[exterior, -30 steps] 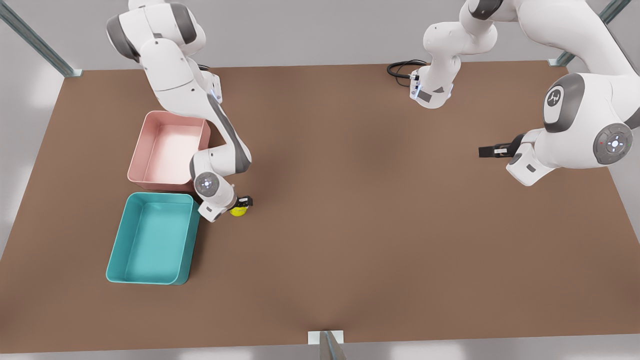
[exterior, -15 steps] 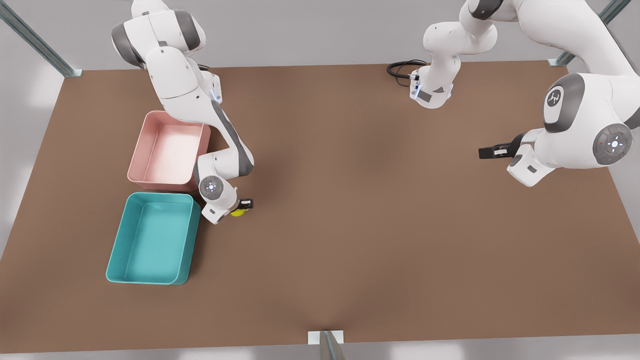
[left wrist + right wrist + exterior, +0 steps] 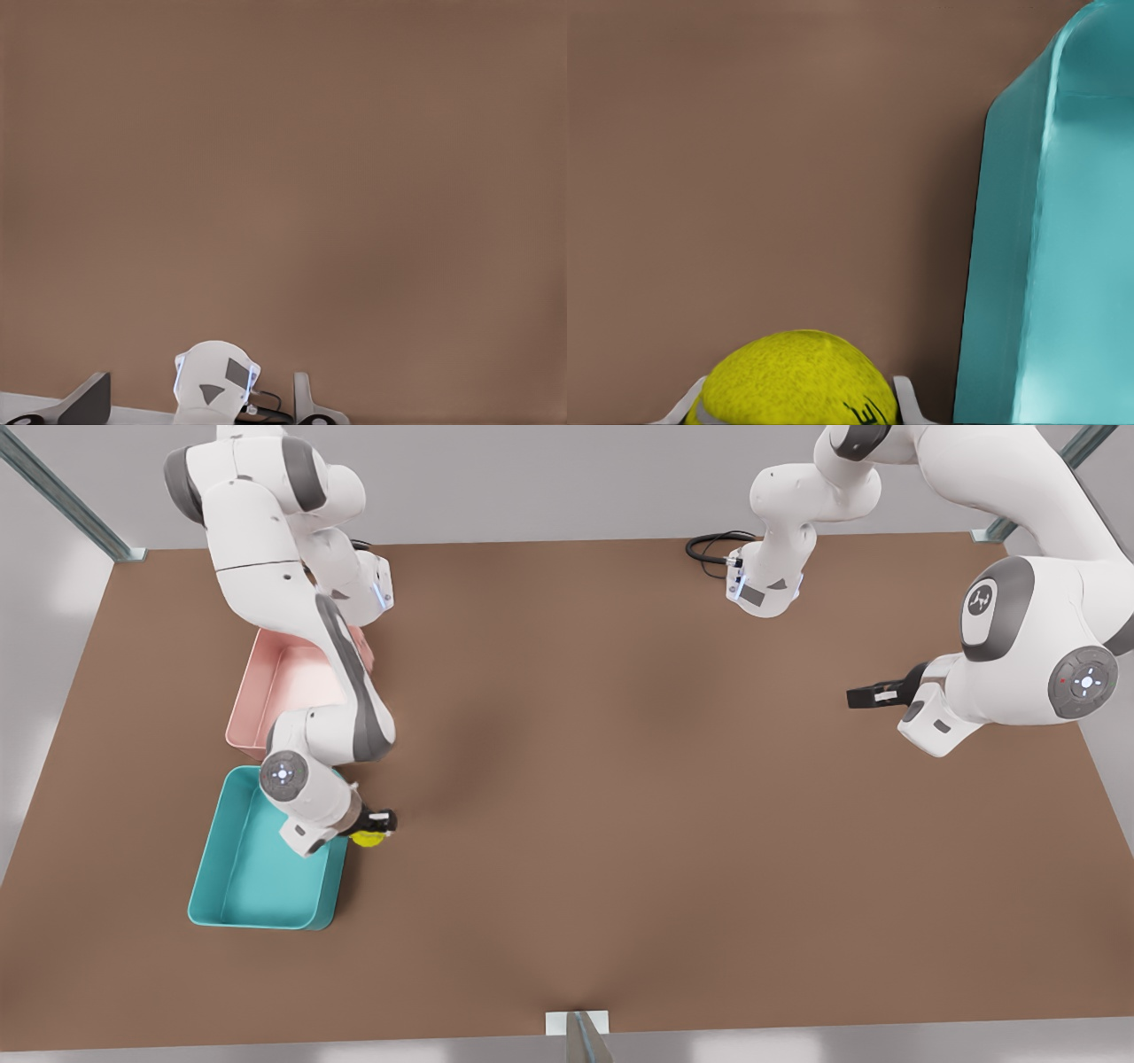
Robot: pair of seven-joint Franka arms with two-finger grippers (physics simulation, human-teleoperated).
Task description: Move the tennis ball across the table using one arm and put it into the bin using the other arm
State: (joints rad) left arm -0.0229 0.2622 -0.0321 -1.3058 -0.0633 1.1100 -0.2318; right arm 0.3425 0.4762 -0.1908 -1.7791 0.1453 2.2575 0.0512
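The right gripper (image 3: pixel 376 825) is seen at the front view's left, just beside the long wall of the bin (image 3: pixel 213 877), and its two fingers are closed around the tennis ball (image 3: pixel 366 837), which is held between them. In the right wrist view the tennis ball (image 3: pixel 799 381) is gripped from both sides by the pale fingertips (image 3: pixel 908 398), and the teal wall of the bin (image 3: pixel 1010 266) is seen close beside it, with brown table between them. So the ball is judged to be lifted off the table (image 3: pixel 620 779) and not yet over the bin: the rim lies to the side of the gripper, toward the front view's left, and the ball must be carried across this wall before it can be released. The long axis of the bin runs from the far side to the near side of the table, so the crossing is made over a long wall and little precision along it is needed. This wall is the only thing judged to stand in the way. A pink tub (image 3: pixel 266 691) lies just behind the bin and is partly covered by the arm; it should not be mistaken for the goal. The left gripper (image 3: pixel 873 695) waits well apart at the front view's right, above bare table, with its fingers wide open and nothing between them.
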